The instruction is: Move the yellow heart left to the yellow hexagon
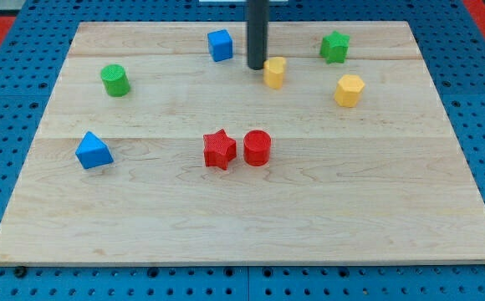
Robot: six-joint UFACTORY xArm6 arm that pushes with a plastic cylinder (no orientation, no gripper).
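Observation:
The yellow heart [274, 72] lies near the view's top, just right of centre. The yellow hexagon [349, 89] lies to its right and slightly lower, about a block's width or more away. My tip [257, 68] is down at the board right against the heart's left side; I cannot tell whether it touches. The dark rod rises straight up out of the view's top.
The wooden board [242, 217] rests on a blue pegboard. A blue cube [220, 45] is left of the rod. A green star [334, 47] is above the hexagon. A green cylinder [114, 80], blue triangle [93, 150], red star [219, 150] and red cylinder [257, 148] lie elsewhere.

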